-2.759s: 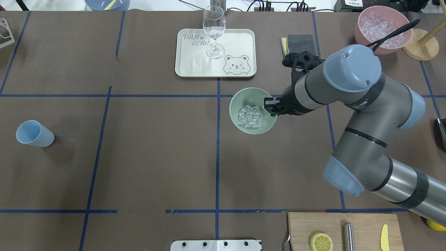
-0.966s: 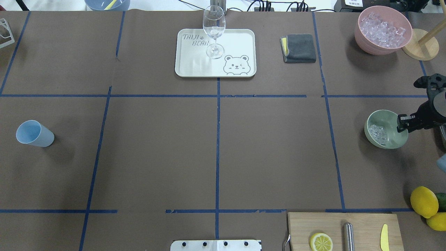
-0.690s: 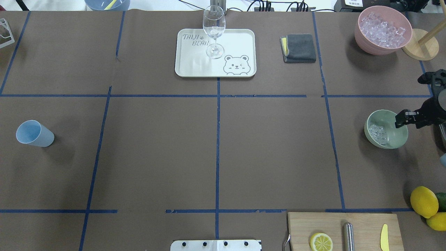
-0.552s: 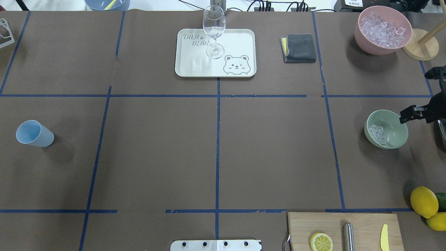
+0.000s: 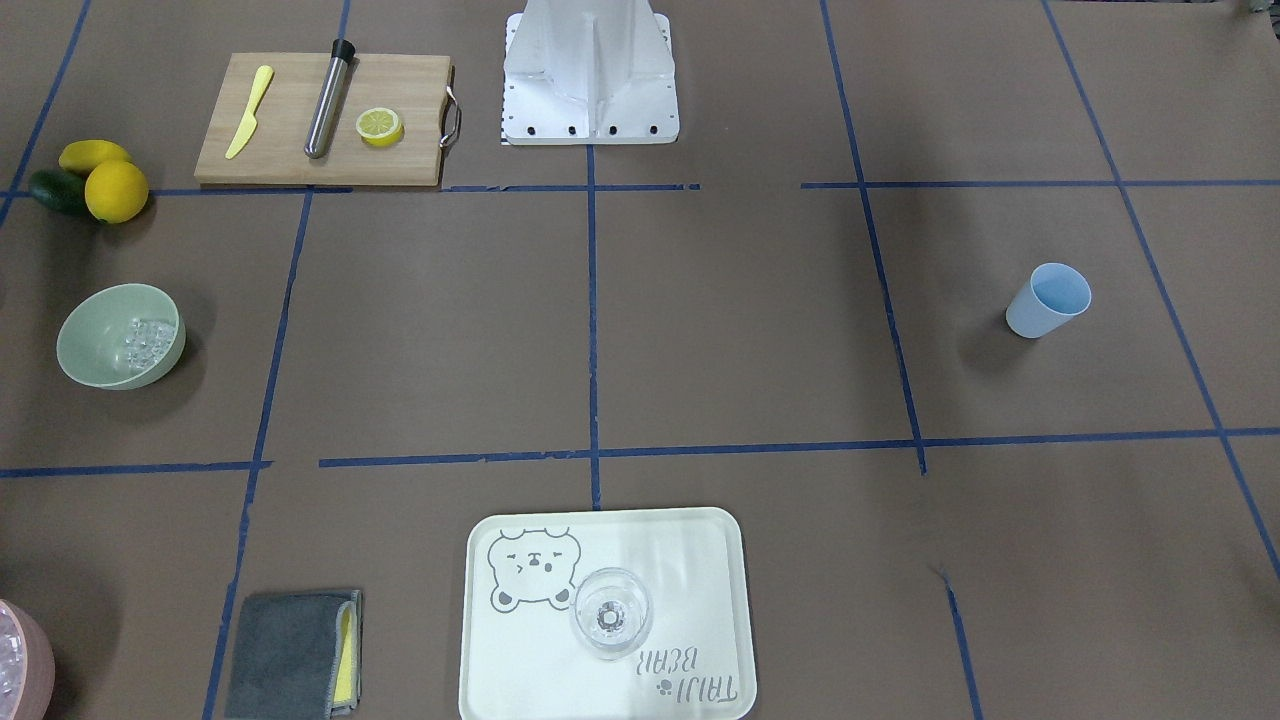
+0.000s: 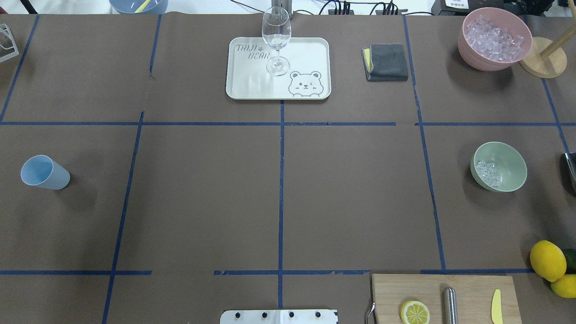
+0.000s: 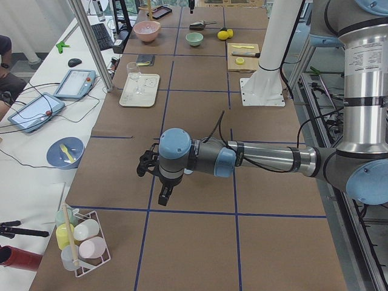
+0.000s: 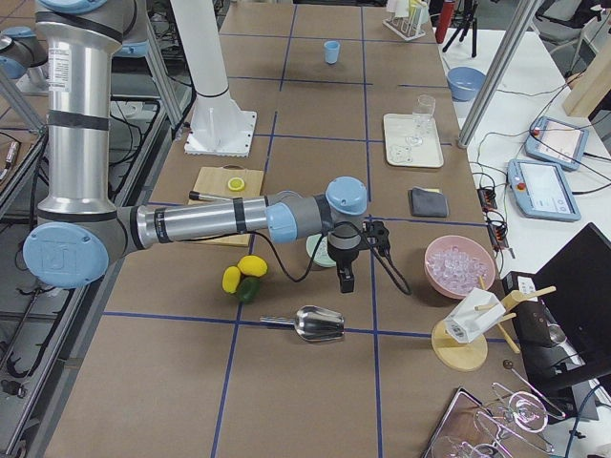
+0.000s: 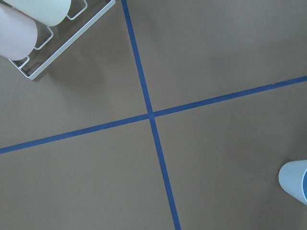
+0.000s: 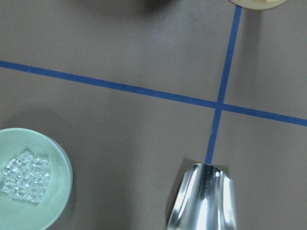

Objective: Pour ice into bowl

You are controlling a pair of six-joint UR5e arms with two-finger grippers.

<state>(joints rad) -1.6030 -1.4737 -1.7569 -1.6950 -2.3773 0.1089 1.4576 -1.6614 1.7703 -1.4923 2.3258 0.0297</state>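
Observation:
The sage-green bowl [image 6: 513, 167] stands upright at the table's right side, with a small heap of clear ice [image 6: 488, 172] in it. It also shows in the front view [image 5: 95, 345] and in the right wrist view [image 10: 53, 191], where the ice [image 10: 24, 177] lies inside. No gripper holds it. My right gripper [image 8: 345, 282] hangs just beyond the bowl toward the table's right end; it shows only in the side view, so I cannot tell its state. My left gripper [image 7: 165, 197] hangs well above the table near the light blue cup [image 6: 44, 172]; I cannot tell its state either.
A pink bowl [image 6: 470, 51] full of ice stands at the back right. A metal scoop [image 8: 320, 324] lies right of the green bowl. A wine glass [image 6: 276, 40] stands on a tray [image 6: 306, 54]. A grey cloth [image 6: 387, 62], a cutting board [image 6: 468, 288] and lemons [image 6: 546, 260] are also there.
My right gripper carried the bowl from the table's middle to the right side, let go of its rim, and drew back out of the overhead view. The bowl now stands alone.

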